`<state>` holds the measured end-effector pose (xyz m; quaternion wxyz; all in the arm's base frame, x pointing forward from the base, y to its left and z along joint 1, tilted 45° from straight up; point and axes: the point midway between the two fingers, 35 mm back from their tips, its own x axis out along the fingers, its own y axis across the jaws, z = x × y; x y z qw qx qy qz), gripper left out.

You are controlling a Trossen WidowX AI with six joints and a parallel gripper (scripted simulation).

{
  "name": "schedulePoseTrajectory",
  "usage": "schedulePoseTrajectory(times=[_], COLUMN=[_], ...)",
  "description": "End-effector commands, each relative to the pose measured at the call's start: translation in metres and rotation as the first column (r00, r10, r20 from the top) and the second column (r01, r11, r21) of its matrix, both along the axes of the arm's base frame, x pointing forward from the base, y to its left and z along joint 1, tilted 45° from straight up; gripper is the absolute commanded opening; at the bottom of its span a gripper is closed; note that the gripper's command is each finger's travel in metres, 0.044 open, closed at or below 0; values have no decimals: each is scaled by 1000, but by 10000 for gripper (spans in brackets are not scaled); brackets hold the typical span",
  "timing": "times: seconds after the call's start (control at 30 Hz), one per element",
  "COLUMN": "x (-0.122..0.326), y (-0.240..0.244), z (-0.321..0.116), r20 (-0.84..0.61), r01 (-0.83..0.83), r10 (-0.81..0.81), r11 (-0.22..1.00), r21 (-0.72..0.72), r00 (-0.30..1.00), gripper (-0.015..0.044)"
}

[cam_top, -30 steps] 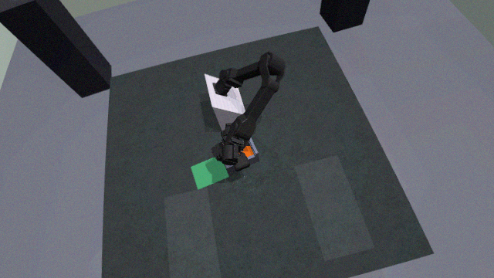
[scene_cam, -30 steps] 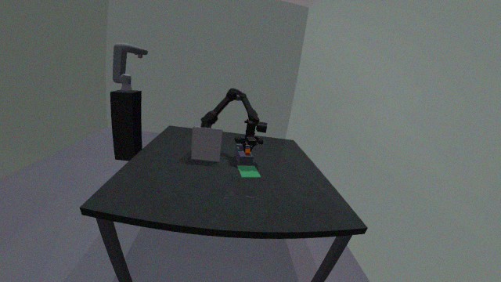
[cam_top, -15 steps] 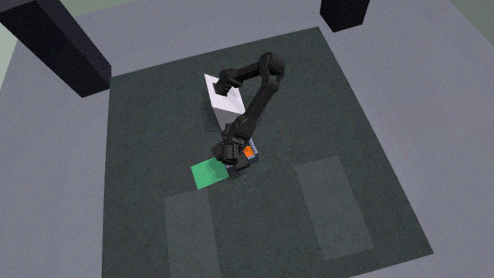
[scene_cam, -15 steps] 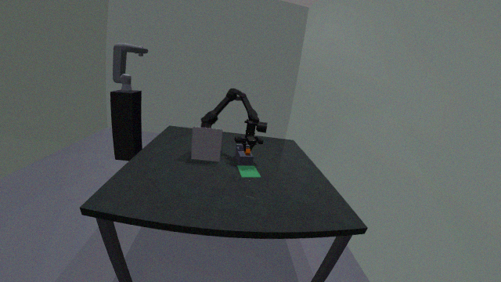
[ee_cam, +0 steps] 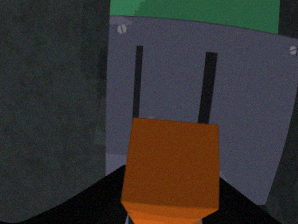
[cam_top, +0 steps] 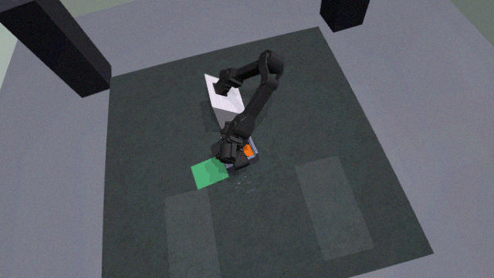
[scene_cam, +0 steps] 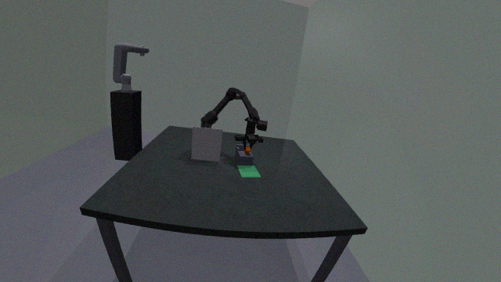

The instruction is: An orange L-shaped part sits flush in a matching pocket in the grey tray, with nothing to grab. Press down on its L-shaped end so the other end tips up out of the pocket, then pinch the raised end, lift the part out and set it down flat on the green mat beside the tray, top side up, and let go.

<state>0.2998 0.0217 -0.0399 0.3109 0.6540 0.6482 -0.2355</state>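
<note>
Fingers (scene_cam: 247,146) pinch the orange part (cam_top: 248,150) (scene_cam: 247,150) (ee_cam: 172,162); its lower end is cut off in the wrist view.

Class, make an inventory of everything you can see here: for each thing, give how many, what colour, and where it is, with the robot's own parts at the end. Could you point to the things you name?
L-shaped part (cam_top: 248,150) (scene_cam: 247,150) (ee_cam: 174,162): one, orange, held between the fingers above the tray
tray (cam_top: 252,146) (scene_cam: 245,160) (ee_cam: 250,110): one, grey, on the table under the gripper
mat (cam_top: 202,175) (scene_cam: 249,171) (ee_cam: 200,14): one, green, beside the tray
panel (cam_top: 216,98) (scene_cam: 207,144): one, pale, standing near the arm's base
table (cam_top: 270,216) (scene_cam: 219,204) (ee_cam: 45,100): one, dark, under all of these
pillar (scene_cam: 126,125): one, black, beyond the table
device (scene_cam: 119,64): one, grey, on top of the pillar
arm (cam_top: 262,96) (scene_cam: 221,106): one, black, reaching over the table
gripper (scene_cam: 248,148) (ee_cam: 172,175): one, black, closed on the part
</note>
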Motion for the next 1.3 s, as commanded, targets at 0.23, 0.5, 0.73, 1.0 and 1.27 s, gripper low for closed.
schedulePoseTrajectory(times=[0.23, 0.5, 0.73, 1.0, 1.27], x=[0, -1, -1, -2, -3], y=[-13, -22, -30, -39, -48], z=[14, 23, 31, 40, 49], r20=[5, 4, 4, 4, 4], r01=[0, 0, 0, 0, 0], r10=[0, 0, 0, 0, 0], r11=[1000, 1000, 1000, 1000, 1000], r21=[0, 0, 0, -1, -1], r00=[1000, 1000, 1000, 1000, 1000], gripper=[0, 0, 0, 0, 0])
